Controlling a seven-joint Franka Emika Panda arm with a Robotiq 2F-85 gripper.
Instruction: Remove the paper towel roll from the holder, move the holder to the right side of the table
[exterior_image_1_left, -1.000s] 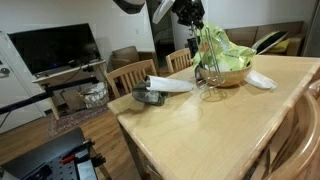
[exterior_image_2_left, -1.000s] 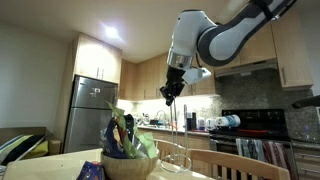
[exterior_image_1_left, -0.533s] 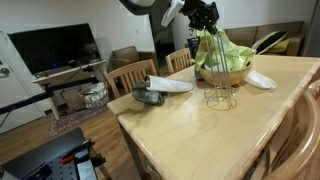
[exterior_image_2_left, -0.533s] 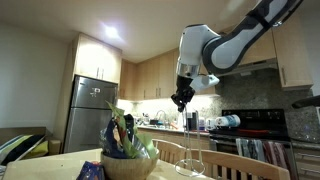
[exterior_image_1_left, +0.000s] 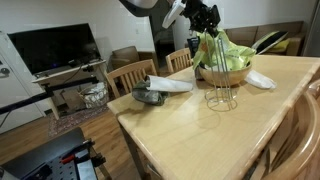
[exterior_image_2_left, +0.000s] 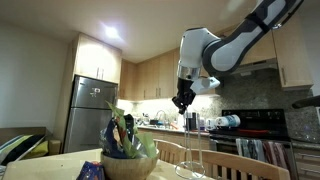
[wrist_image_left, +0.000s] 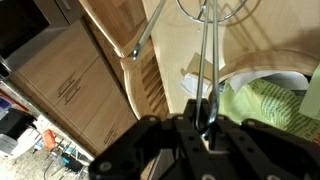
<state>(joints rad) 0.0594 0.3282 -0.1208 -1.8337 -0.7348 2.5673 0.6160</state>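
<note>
My gripper (exterior_image_1_left: 207, 28) is pinched nearly shut on the top of the holder's (exterior_image_1_left: 221, 82) thin upright rod. In the wrist view the wire runs from between my fingers (wrist_image_left: 192, 130) down to the round ring base. The holder is bare wire, standing upright just in front of a wooden bowl (exterior_image_1_left: 226, 70) holding a crumpled green printed bag. From these angles I cannot tell whether its ring base rests on the worktop (exterior_image_1_left: 190, 140) or hangs just above it. The paper towel roll (exterior_image_1_left: 172, 84) is off the holder. It lies on its side, apart from the holder, beside a dark object (exterior_image_1_left: 149, 97) near the worktop's edge.

The step in hand looks like carrying the holder to the right side. To do it well, I should keep the rod vertical so the ring does not swing. I should lift it clear of the bowl and the crumpled white napkin (exterior_image_1_left: 260, 80) beside it, then set the ring flat before letting go. The slim wire could twist in my grip.

The worktop is pale, smooth wood with rounded edges, and slatted wooden chairs (exterior_image_1_left: 130, 75) stand around it. A television (exterior_image_1_left: 55, 48) stands beyond the chairs. In an exterior view, a refrigerator (exterior_image_2_left: 92, 110) stands beside lit kitchen cabinets.
</note>
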